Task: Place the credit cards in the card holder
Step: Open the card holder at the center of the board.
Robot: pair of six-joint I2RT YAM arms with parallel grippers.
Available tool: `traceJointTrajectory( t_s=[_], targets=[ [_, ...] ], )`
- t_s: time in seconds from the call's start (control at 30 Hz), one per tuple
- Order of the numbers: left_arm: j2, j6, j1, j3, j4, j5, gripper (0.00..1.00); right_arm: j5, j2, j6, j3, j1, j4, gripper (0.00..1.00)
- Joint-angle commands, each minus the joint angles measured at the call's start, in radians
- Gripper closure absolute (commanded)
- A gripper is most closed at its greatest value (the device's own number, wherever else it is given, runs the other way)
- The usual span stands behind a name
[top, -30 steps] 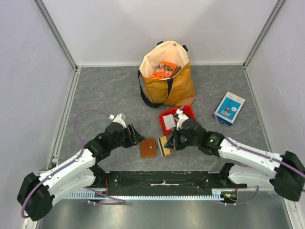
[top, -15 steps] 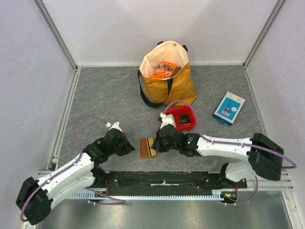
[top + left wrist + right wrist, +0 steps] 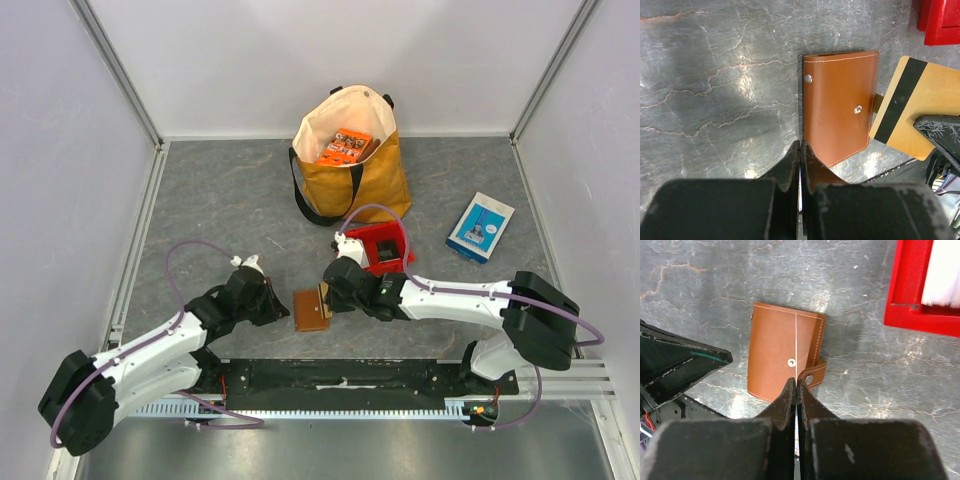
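1. Right gripper: we find it clamped on a gold credit card, whose edge meets the tab side of the brown card holder.
2. Left gripper: fingers pressed together, holding nothing, tips just beside the holder's opposite edge.
3. Card holder: lying flat between both grippers, tab unsnapped.

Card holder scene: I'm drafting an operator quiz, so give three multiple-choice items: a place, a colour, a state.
1. Where on the table does the card holder lie? A near edge, middle B far left corner C far right corner
2. The stripe on the tan card is: A red B black C white
3. The right gripper is: A open B shut on the tan card C out of view
A: the top view shows it there. B: the left wrist view shows it. B: it pinches the card.
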Motion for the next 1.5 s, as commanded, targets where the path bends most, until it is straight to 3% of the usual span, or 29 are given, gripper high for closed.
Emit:
traceJointTrajectory(
  t_s=[0.0, 0.93, 1.47],
  targets=[
    [0.042, 0.029, -0.003, 0.024, 0.085, 0.024, 0.98, 0.059, -0.043, -0.004, -0.009, -0.021, -0.037, 1.00],
    [0.183, 0.043, -0.014, -0.002, 0.169, 0.026, 0.98, -0.122, 0.028, 0.022, -0.083, -0.087, 0.073, 1.00],
    [0.182, 0.049, -0.012, -0.017, 0.177, 0.023, 0.98, -0.262, -0.084, 0.059, -0.100, -0.105, 0.264, 1.00]
  ],
)
